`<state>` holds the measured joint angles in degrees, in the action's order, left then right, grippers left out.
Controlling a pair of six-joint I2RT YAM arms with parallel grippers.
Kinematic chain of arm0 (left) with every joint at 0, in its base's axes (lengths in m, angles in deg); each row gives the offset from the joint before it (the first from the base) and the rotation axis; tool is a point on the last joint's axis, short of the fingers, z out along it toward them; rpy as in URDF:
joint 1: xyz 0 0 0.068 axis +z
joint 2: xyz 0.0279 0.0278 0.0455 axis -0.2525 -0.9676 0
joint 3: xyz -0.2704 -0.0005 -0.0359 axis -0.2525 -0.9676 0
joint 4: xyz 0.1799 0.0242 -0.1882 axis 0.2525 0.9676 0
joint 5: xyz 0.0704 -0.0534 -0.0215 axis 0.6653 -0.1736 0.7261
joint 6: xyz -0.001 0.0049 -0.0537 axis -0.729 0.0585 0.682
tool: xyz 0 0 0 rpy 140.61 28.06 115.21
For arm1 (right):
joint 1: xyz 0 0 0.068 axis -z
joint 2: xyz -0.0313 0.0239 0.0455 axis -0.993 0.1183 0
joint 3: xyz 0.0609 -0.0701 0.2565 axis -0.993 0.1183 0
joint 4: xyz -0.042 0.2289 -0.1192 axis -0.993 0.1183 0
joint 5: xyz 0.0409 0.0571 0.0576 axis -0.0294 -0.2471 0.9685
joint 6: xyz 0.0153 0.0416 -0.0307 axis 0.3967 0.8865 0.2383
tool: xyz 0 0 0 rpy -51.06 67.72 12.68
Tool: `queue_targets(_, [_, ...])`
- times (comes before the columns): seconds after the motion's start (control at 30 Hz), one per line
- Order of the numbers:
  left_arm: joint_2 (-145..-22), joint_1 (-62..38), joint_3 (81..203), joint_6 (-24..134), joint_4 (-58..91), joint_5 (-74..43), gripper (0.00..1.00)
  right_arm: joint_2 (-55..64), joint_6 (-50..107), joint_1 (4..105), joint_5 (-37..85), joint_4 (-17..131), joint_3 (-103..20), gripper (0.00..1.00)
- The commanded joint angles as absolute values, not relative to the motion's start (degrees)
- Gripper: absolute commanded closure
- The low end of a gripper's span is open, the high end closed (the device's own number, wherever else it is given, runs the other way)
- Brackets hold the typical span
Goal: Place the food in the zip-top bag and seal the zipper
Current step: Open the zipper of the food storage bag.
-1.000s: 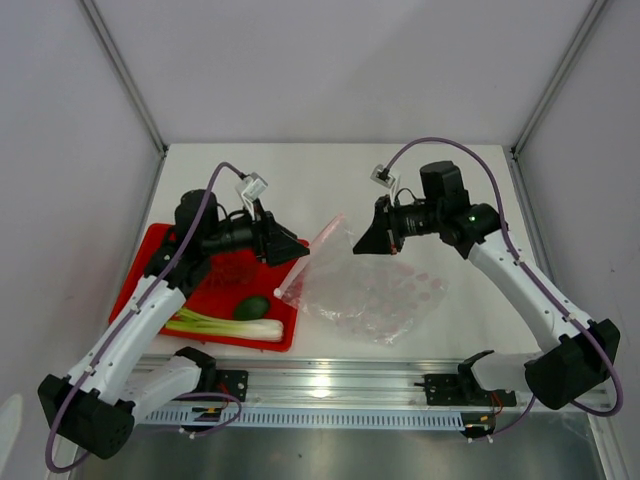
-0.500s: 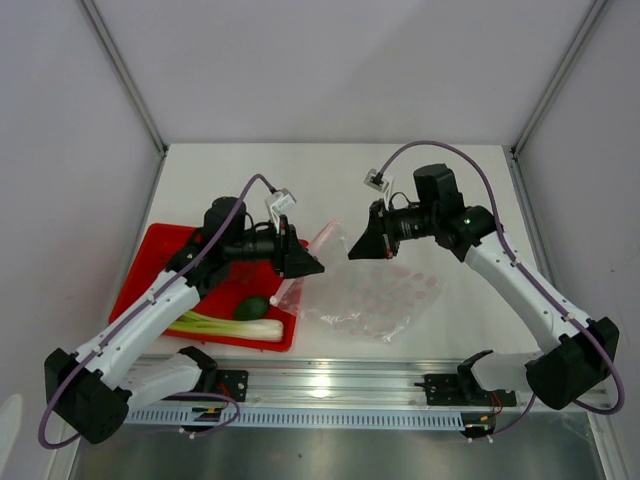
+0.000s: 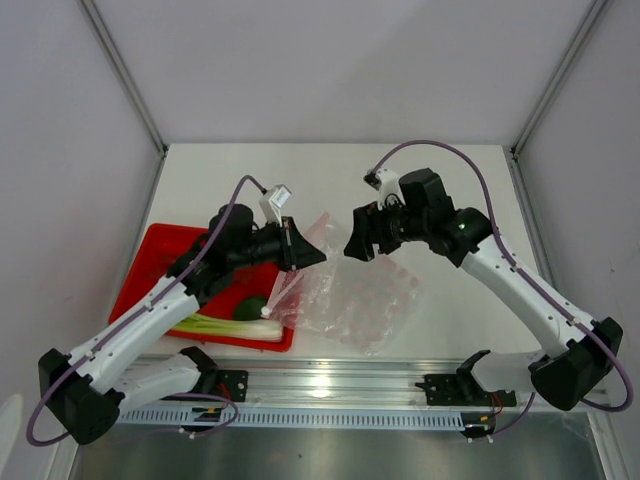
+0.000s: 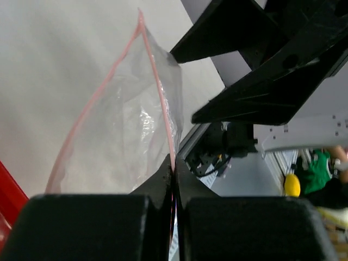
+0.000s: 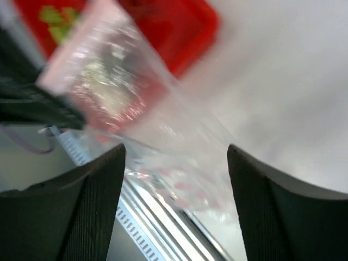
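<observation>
The clear zip-top bag point(image 3: 352, 300) lies right of the red tray, its mouth corner lifted. My left gripper point(image 3: 314, 258) is shut on the pink zipper point(image 4: 156, 81), pinching the strip between its fingertips point(image 4: 174, 166). The bag point(image 4: 122, 128) hangs open beyond them. My right gripper point(image 3: 353, 244) hovers just right of the mouth, open, touching nothing. Its fingers point(image 5: 89, 201) straddle the bag point(image 5: 163, 128) from above. The dark-green fruit point(image 3: 251, 307) and the leek point(image 3: 222, 325) lie in the tray. The lobster is hidden under my left arm.
The red tray point(image 3: 150, 262) sits at the front left, also in the right wrist view point(image 5: 179, 30). An aluminium rail point(image 3: 330, 385) runs along the near edge. Frame posts and white walls stand on both sides.
My left gripper moved right to the bag's mouth and shut on the zipper strip. My right gripper opened and let go of the bag, which shifted left.
</observation>
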<state>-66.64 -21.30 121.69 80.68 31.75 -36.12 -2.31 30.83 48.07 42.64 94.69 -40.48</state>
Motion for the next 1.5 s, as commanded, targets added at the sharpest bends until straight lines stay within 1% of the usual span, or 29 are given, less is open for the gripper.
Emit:
queue_targets(0.0, [-63.4, -25.6, 124.6, 89.1, 35.7, -16.8, 1.0, -5.4, 37.6, 45.3, 12.8, 99.5, -44.5, 0.22])
queue_targets(0.03, [-63.7, -27.2, 125.6, 92.4, 37.0, -11.2, 0.99, -6.0, 38.4, 43.9, 9.0, 101.5, -44.6, 0.21])
queue_targets(0.1, [-64.3, -28.6, 126.1, 95.7, 39.4, -7.3, 0.99, -7.8, 40.3, 42.6, 1.5, 103.4, -44.7, 0.2])
queue_targets(0.17, [-65.4, -31.1, 127.0, 100.5, 42.0, -0.2, 0.99, -9.0, 42.6, 40.2, -0.9, 105.6, -44.7, 0.2])
queue_targets(0.23, [-66.2, -32.9, 127.1, 104.5, 42.9, 3.7, 0.99, -10.4, 47.3, 37.6, -2.9, 106.0, -44.2, 0.21])
queue_targets(0.27, [-66.4, -34.8, 127.6, 106.1, 43.5, 7.8, 0.99, -10.8, 49.2, 34.0, -3.7, 105.8, -43.7, 0.22])
queue_targets(0.33, [-67.4, -36.9, 127.9, 110.1, 43.8, 10.5, 0.99, -11.9, 53.4, 29.6, -5.8, 102.0, -41.6, 0.23])
queue_targets(0.37, [-67.7, -37.6, 127.9, 111.5, 43.7, 11.5, 0.99, -12.1, 54.3, 24.9, -6.4, 100.2, -40.6, 0.24])
queue_targets(0.4, [-68.2, -38.2, 128.5, 113.0, 44.0, 13.4, 0.99, -12.3, 54.9, 22.6, -7.0, 96.3, -39.6, 0.24])
queue_targets(0.5, [-69.9, -40.5, 130.6, 117.5, 46.6, 17.0, 1.0, -12.5, 57.1, 14.7, -12.5, 92.1, -36.3, 0.26])
queue_targets(0.67, [-72.4, -43.6, 135.5, 118.3, 49.9, 19.4, 0.99, -11.6, 58.0, 7.4, -18.7, 86.0, -33.0, 0.3])
queue_targets(0.7, [-72.9, -44.1, 135.8, 117.9, 50.7, 19.7, 0.99, -11.8, 58.3, 5.0, -22.2, 84.8, -32.3, 0.3])
queue_targets(0.83, [-72.8, -45.1, 138.0, 119.0, 54.5, 21.7, 0.99, -12.9, 59.2, 2.1, -25.0, 81.4, -29.4, 0.31])
queue_targets(1.0, [-72.8, -45.8, 138.1, 121.0, 57.6, 23.1, 0.99, -13.1, 59.2, -1.9, -30.4, 76.9, -27.6, 0.34])
queue_targets(1.33, [-72.9, -48.0, 138.3, 118.9, 56.2, 24.2, 0.99, -8.7, 61.4, -4.1, -33.7, 78.1, -30.7, 0.37])
queue_targets(1.47, [-72.4, -48.5, 138.2, 118.5, 55.7, 24.1, 1.0, -6.6, 63.3, -4.1, -36.0, 79.7, -31.0, 0.41])
